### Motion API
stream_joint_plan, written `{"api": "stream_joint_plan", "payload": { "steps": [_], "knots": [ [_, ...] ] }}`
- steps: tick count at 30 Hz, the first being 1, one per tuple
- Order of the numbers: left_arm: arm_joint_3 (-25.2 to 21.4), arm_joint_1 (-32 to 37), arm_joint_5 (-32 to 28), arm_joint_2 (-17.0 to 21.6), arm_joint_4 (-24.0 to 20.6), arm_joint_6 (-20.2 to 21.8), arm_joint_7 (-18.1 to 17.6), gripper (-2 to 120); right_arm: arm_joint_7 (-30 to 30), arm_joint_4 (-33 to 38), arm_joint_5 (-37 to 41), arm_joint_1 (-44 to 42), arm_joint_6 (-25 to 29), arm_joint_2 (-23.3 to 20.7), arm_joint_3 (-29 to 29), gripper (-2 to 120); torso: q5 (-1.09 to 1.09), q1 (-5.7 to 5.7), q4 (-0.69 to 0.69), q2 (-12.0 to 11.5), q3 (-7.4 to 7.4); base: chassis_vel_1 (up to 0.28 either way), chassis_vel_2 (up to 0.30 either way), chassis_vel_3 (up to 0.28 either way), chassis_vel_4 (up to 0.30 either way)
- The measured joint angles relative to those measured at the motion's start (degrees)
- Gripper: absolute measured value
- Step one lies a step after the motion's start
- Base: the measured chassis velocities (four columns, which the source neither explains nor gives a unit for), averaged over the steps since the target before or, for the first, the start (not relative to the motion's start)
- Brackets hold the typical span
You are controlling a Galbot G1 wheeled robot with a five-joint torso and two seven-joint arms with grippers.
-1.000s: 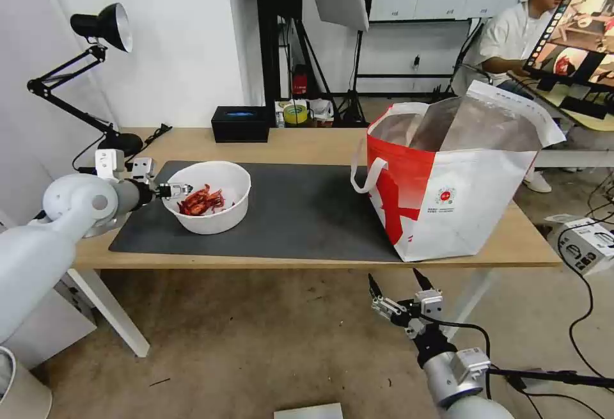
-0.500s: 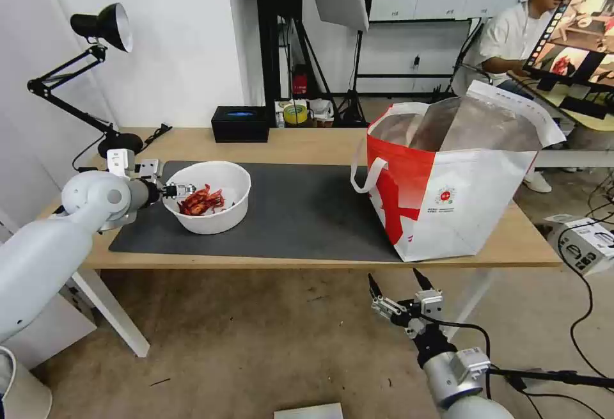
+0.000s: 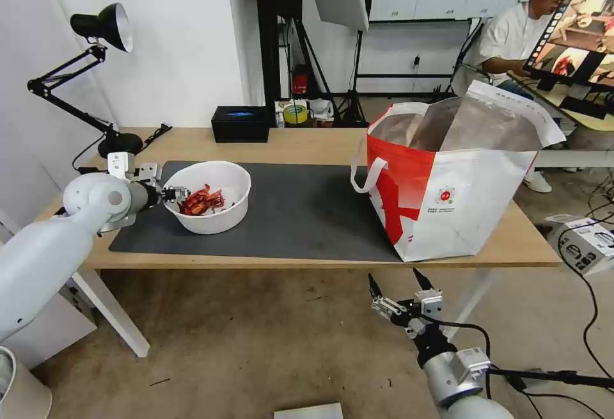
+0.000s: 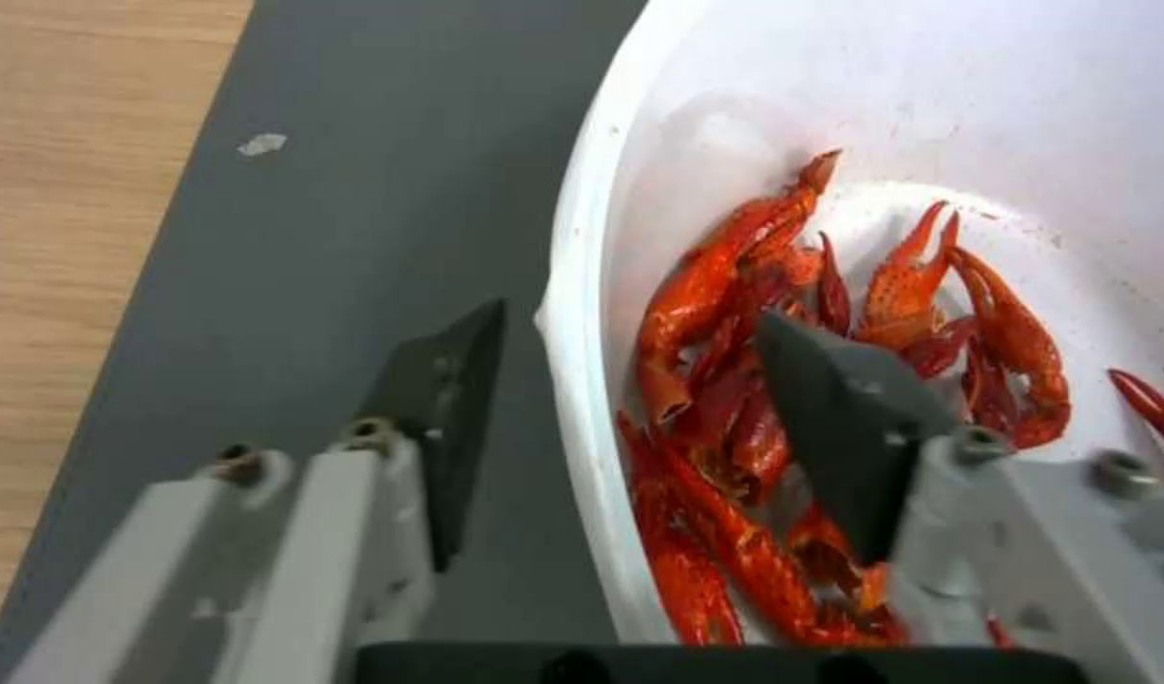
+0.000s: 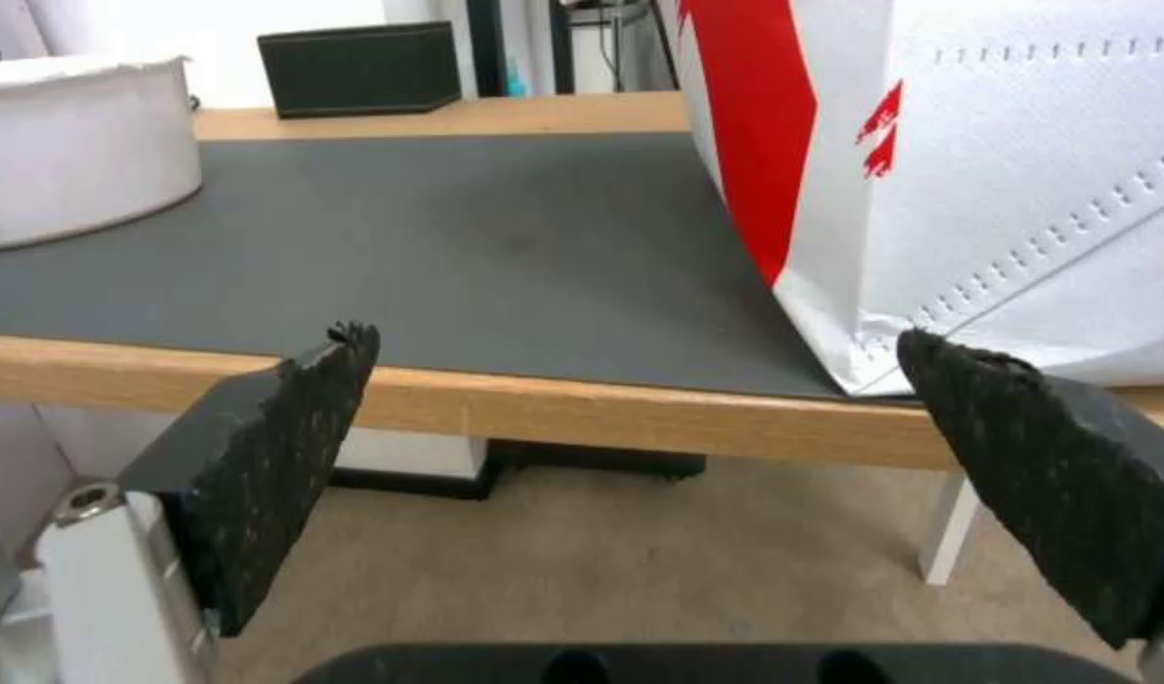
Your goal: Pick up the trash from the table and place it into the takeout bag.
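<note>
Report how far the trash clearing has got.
Done: nothing can be confirmed inside the takeout bag. In hand: the left gripper is open, straddling the rim of the white bowl of red shell scraps, one finger inside and one outside, not yet closed. Left: grip, lift and bag the bowl. The right gripper waits open in front of the table edge.

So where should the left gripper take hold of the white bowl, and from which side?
Probably the thin rim of the white bowl on its left-arm side. The left gripper is open and straddles that wall, one finger inside by the red shells. The smooth round body looks too wide to span.
</note>
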Motion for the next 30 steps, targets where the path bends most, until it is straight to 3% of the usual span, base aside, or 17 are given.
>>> {"api": "stream_joint_plan", "payload": {
  "steps": [3, 5, 13, 21, 30],
  "knots": [
    [0.5, -0.5, 0.0, 0.2, 0.2, 0.0, 0.0, 40, 0.0, 0.0, 0.0, 0.0, 0.0, 0.0, 0.0, 100, 0.00, 0.00, 0.00, 0.0, 0.00, 0.000, 0.000, 0.000, 0.000],
    [1.0, -0.9, 0.0, 0.5, 0.2, 0.0, 0.0, 27, 0.0, 0.0, 0.0, 0.0, 0.0, 0.0, 0.0, 100, 0.00, 0.00, 0.00, 0.0, 0.00, 0.000, 0.000, 0.000, 0.000],
    [1.4, -0.9, -0.1, 0.7, 0.0, -0.1, 0.1, 0, 0.0, 0.0, 0.0, 0.0, 0.0, 0.0, 0.0, 100, 0.00, 0.00, 0.00, 0.0, 0.00, 0.000, 0.000, 0.000, 0.000],
    [0.9, 0.0, -0.6, 0.7, -0.6, -0.2, 0.1, 0, 0.0, 0.0, 0.0, 0.0, 0.0, 0.0, 0.0, 100, 0.00, 0.00, 0.00, 0.0, 0.00, 0.000, 0.000, 0.000, 0.000],
    [-4.3, 0.8, -3.8, 2.8, -5.5, 0.0, -0.3, 0, 0.0, 0.0, 0.0, 0.0, 0.0, 0.0, 0.0, 100, -0.01, 0.00, 0.01, 0.0, 0.00, 0.000, 0.000, 0.000, 0.000]
  ]
}}
